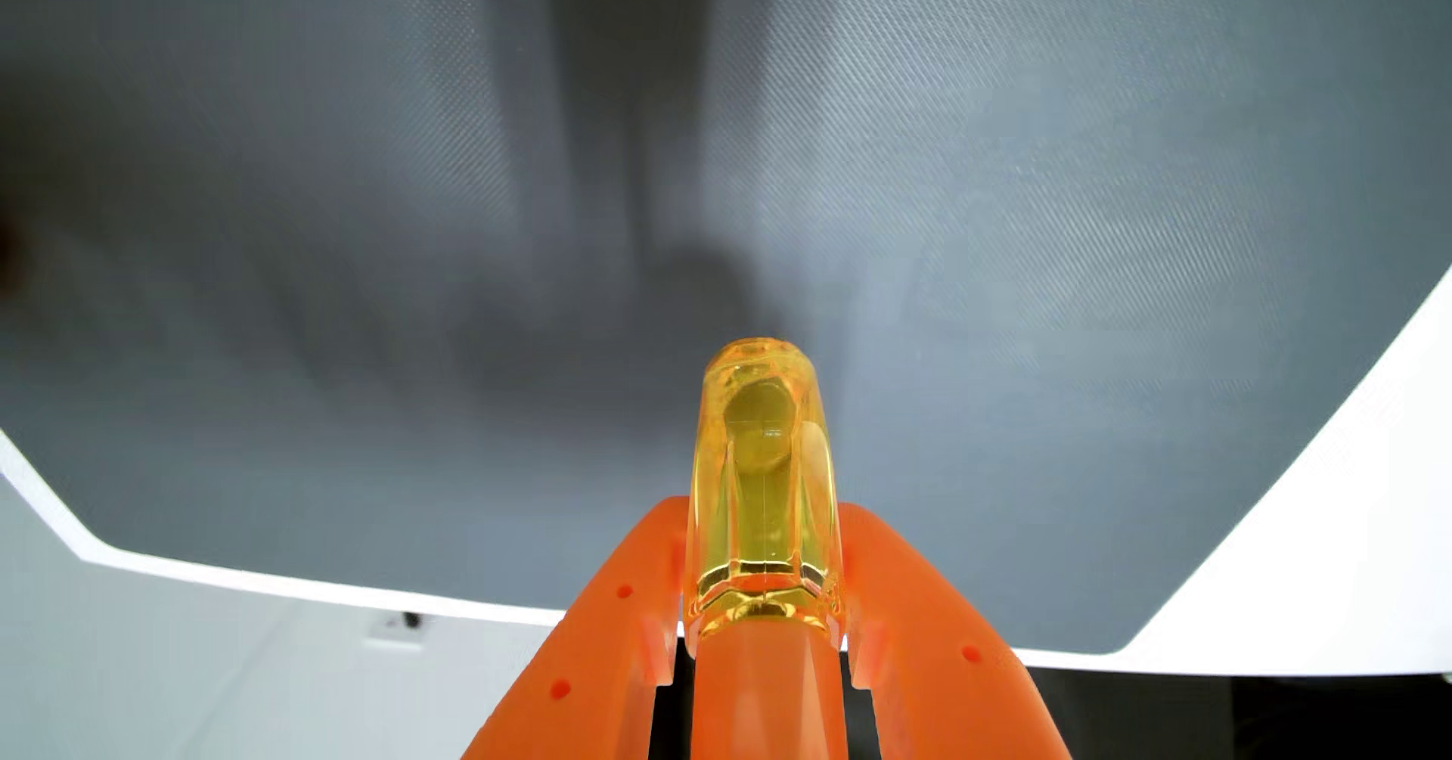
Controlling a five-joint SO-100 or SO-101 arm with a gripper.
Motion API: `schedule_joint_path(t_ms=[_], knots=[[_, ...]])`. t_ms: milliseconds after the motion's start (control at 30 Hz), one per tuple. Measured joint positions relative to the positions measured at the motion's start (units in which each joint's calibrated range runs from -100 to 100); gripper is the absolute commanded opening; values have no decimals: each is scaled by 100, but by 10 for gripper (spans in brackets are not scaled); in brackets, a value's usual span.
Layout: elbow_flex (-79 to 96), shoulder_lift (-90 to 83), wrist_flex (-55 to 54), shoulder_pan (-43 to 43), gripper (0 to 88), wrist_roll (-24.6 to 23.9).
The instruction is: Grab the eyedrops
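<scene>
No text, label, brand, number or sign can be read anywhere in the wrist view. The transparent yellow eyedrops bottle (760, 485) at 6 o'clock carries no legible print on the side that shows, and the orange gripper (760, 564) around it bears only small round holes, no markings. The grey textured mat (1021, 218) on the surface is plain.
</scene>
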Motion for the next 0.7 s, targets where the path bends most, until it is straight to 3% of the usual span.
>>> schedule_joint_path(t_ms=[700], knots=[[-81, -958, 157, 195, 6, -178]])
